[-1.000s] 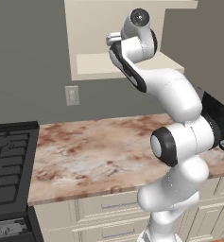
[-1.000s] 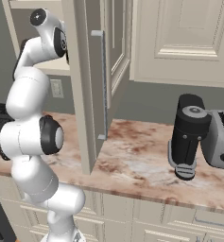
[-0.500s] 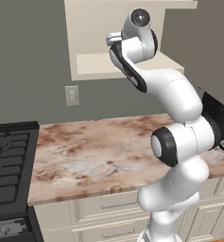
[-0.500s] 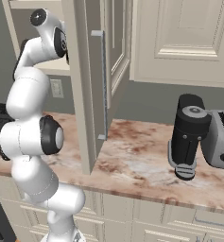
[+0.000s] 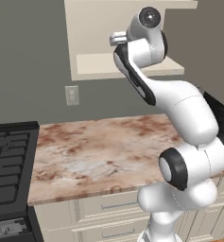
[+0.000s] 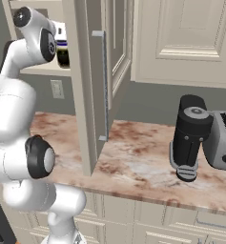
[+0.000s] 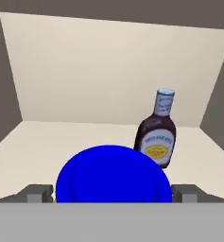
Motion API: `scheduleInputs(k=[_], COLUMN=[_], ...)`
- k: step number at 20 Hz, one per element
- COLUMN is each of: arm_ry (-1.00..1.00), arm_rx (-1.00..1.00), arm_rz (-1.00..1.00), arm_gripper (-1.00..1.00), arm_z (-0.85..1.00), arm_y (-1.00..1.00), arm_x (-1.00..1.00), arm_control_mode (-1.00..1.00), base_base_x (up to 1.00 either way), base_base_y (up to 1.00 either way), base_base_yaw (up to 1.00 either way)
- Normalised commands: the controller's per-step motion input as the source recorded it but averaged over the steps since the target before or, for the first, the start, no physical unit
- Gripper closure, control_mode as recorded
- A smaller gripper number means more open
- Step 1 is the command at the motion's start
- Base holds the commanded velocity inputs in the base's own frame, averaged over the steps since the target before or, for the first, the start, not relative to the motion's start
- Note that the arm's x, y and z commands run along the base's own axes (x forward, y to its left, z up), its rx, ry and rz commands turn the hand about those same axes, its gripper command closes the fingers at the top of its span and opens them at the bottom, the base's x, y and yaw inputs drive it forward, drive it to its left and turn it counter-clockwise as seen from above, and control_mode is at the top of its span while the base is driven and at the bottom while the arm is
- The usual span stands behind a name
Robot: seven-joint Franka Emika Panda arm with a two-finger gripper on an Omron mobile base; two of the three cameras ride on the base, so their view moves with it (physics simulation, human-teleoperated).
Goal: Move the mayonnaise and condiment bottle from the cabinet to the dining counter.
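Only the arm had shifted over that last second; the bottles sat as before. Nearest the hand camera, one mayonnaise jar, blue lid up, sat between the gripper tips, fingers spread wide. Behind it, one condiment bottle stood upright on the cabinet shelf.

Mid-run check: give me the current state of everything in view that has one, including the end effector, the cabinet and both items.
end effector: open, fingers either side of the blue lid, not closed on it
mayonnaise: upright on the cabinet shelf, lid on
condiment bottle: upright on the shelf behind the jar, capped
cabinet: door open
toaster: slots empty
stove: nothing on the burners
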Motion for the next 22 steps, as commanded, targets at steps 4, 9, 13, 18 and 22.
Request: scheduleInputs(k=[4, 9, 13, 18, 22], arm_ry=[-0.07, -0.02, 0.0, 0.0, -0.05], arm_rx=[0.0, 0.0, 0.0, 0.0, 0.0], arm_rz=[0.02, 0.0, 0.0, 0.0, 0.0], arm_gripper=[1.0, 1.0, 1.0, 1.0, 1.0], arm_z=[0.0, 0.0, -0.01, -0.03, -0.32], arm_y=[0.05, 0.0, 0.0, 0.0, -0.2], arm_x=[-1.0, -0.98, -0.96, -0.9, -0.49], arm_control_mode=[-1.0, -1.0, -1.0, -1.0, -1.0], base_base_x=[0.0, 0.0, 0.0, 0.0, 0.0], base_base_y=[0.0, 0.0, 0.0, 0.0, 0.0], base_base_yaw=[0.0, 0.0, 0.0, 0.0, 0.0])
